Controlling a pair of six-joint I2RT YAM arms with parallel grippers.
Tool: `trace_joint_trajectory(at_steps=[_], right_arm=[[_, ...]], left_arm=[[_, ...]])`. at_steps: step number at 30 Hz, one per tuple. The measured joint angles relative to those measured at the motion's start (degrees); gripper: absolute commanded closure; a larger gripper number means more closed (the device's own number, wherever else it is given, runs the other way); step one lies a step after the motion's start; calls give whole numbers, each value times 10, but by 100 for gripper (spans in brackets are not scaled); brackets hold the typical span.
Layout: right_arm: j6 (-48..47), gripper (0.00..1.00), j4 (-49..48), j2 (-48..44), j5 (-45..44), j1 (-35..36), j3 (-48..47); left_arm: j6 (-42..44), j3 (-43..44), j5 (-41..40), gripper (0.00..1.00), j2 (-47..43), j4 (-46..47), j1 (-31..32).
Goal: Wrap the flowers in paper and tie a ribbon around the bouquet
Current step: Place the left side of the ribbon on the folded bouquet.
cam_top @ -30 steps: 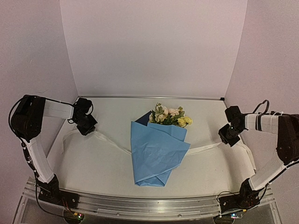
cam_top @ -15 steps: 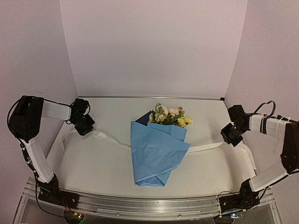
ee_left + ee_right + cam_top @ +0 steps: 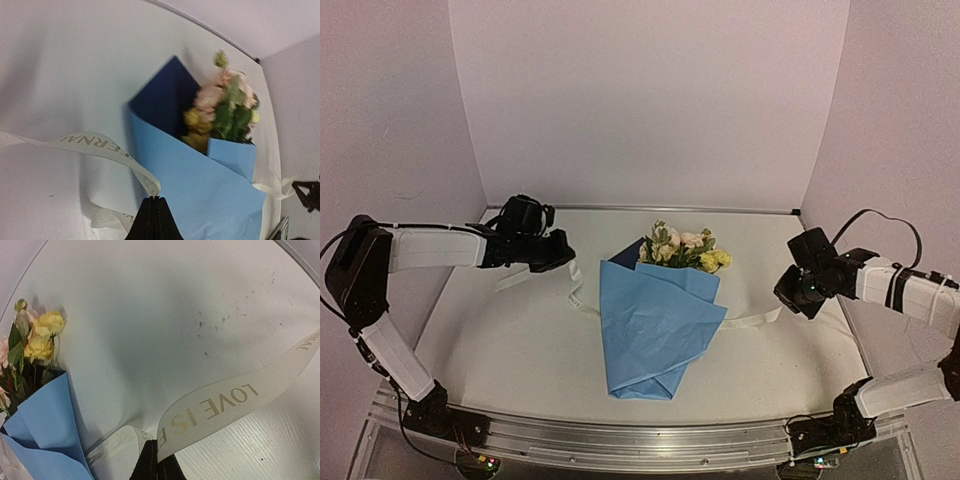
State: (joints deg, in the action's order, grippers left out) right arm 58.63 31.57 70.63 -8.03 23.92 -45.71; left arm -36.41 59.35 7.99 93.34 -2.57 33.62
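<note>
Worktop [image 3: 520, 350] is carrying the folded blue paper [image 3: 655, 325] at centre, flowers [image 3: 682, 247] poking out toward twelve o'clock. The ribbon [image 3: 225, 402] is passing under it, with the left tool [image 3: 154, 202] at nine o'clock and the right tool [image 3: 157, 452] at three o'clock each pinching it.

Pair: left arm [image 3: 435, 248], right arm [image 3: 920, 290]; white link covers, black joint housings, black bases [image 3: 425, 410] at lower corners of frame; thin black cable [image 3: 882, 214] looped along each; left tool [image 3: 565, 263], right tool [image 3: 792, 300] black, slim tapered fingers [image 3: 147, 225].
</note>
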Motion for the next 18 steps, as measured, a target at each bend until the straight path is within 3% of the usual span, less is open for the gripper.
trace_joint_trajectory(at_steps=[3, 6, 12, 14, 18], right_arm=[[-5, 100, 1, 23, -1, 2, -1], [-16, 100, 10, 72, 4, 2, -19], [-26, 100, 10, 143, 37, 1, -64], [-28, 100, 11, 148, 44, 1, -70], [-31, 100, 11, 148, 51, 1, -79]], left_arm=[[71, 52, 13, 100, 19, 13, 85], [155, 157, 36, 97, 85, 8, 167], [273, 288, 71, 49, 212, -49, 263], [289, 289, 76, 41, 230, -73, 268], [276, 278, 82, 36, 234, -89, 252]])
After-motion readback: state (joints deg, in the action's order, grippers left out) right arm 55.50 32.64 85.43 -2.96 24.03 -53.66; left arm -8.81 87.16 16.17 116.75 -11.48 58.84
